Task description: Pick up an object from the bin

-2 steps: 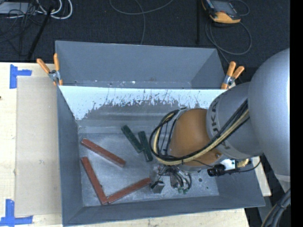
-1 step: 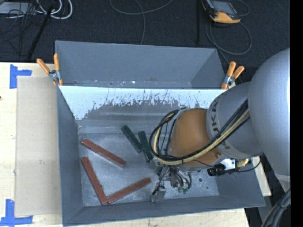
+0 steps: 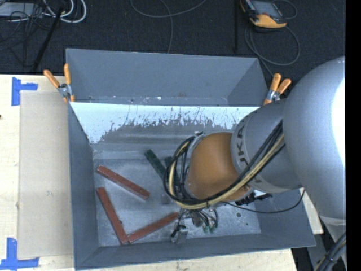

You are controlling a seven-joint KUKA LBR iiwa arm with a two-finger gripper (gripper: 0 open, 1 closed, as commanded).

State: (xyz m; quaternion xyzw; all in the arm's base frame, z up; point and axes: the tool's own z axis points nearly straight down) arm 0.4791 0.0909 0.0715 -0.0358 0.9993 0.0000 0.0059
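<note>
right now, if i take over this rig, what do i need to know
Gripper: low at the near side of the bin, at the right end of the near bar, a brown strip; grip unreadable.
Other things: upper bar and left bar, both brown, and a dark green piece beside the arm.
Done: the approach.
Left: grasp one thing and lift it out; all three bars lie on the floor.

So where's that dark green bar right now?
The dark green bar lies tilted near the middle of the bin floor, just left of the arm's orange cover and up and right of the upper brown strip.
</note>
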